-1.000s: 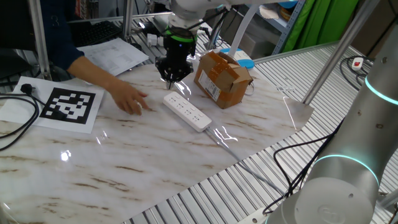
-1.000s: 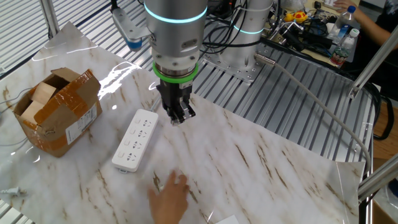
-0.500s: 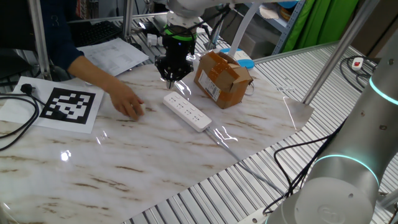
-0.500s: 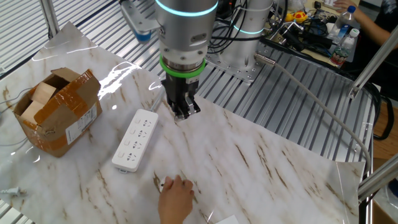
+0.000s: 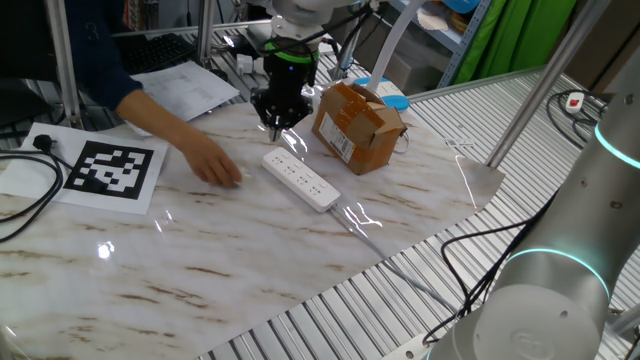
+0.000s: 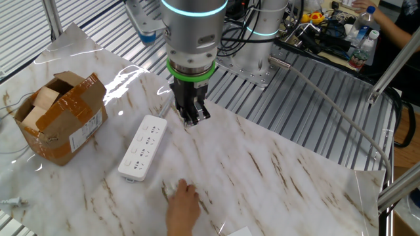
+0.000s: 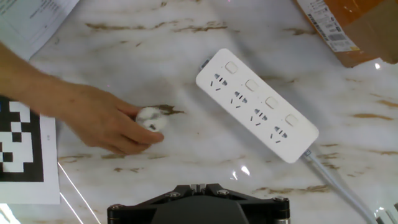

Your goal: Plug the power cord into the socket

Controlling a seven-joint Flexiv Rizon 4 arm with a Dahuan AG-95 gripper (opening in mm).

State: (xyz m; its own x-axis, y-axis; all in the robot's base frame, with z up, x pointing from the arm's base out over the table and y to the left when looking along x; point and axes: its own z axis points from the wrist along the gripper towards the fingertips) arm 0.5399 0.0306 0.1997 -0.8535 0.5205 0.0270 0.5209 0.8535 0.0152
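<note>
The socket is a long white power strip (image 5: 300, 180) lying flat on the marble table, also in the other fixed view (image 6: 143, 147) and the hand view (image 7: 256, 104). A small white plug (image 7: 150, 118) lies on the table left of the strip, under a person's fingertips (image 7: 134, 134). It barely shows in the other fixed view (image 6: 170, 189). My gripper (image 5: 277, 127) hangs above the table just behind the strip's end, also in the other fixed view (image 6: 190, 120). Its jaws look closed together with nothing between them (image 7: 198, 186).
A brown cardboard box (image 5: 357, 125) stands right of the strip, close to my gripper. A person's hand and arm (image 5: 205, 160) reach in from the left. A black-and-white marker sheet (image 5: 112, 170) and a black cable (image 5: 25, 215) lie at the far left.
My gripper has shifted a little away from the strip and slightly up. The person's hand has moved about on the table with the plug under its fingers.
</note>
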